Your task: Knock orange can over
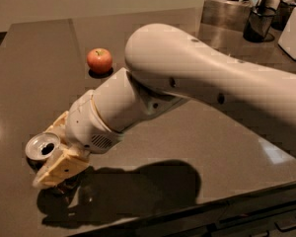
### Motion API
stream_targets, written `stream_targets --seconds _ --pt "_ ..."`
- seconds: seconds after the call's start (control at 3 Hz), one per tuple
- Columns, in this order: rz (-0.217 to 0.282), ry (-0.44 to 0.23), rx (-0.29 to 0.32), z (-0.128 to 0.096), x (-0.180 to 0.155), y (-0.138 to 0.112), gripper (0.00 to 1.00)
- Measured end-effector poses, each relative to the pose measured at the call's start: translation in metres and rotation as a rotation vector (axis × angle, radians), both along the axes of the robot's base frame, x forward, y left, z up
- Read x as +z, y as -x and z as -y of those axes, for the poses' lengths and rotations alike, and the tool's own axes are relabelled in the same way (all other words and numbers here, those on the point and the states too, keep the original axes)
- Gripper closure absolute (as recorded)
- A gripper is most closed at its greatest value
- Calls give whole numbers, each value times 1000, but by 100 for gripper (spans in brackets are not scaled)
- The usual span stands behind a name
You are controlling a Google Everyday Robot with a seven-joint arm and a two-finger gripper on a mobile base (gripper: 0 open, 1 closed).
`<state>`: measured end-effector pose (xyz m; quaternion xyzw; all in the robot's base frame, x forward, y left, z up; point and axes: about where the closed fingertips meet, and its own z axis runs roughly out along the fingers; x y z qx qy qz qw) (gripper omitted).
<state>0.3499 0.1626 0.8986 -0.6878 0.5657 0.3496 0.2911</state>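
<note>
Near the front left edge of the table [34, 68], the orange can [42, 146] sits inside the spread pincer [46, 157]. One cream finger [59, 168] lies along the can's near side, slanting down to the left, with its tip past the can. The other finger [57, 126] shows behind the can on the far side. The can is in the gap between the two. The near finger overlaps the can's rim and looks to be touching it, though the contact itself cannot be made out for certain. The can's silver top faces up toward the camera, with the dark opening showing. Most of its body is hidden behind the near finger and in shadow, so it cannot be told whether it stands quite straight or leans a little.

The big white arm [197, 78] comes in from the right side, crosses over the middle of the table and bends down to the pincer at the lower left. Its shadow [148, 186] lies dark on the table in front of it.

By count there is one can, one pincer and one arm. There is also one red apple [99, 60], which rests on the table well apart from the can, farther back and a little to the right, just beyond the arm's wrist part. At the far right corner stand one dark mesh cup [259, 21] and one white object [295, 28], cut by the picture's edge.
</note>
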Motion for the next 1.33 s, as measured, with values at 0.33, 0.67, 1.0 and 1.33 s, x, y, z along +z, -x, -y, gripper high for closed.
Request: stream_targets --seconds 0.33,0.67,1.0,1.33 --pt "1 7 -15 10 7 -14 64" --pt "15 60 -50 33 20 -48 87" --pt "85 205 -124 80 26 -111 100" --pt "146 329 -154 112 17 -147 100"
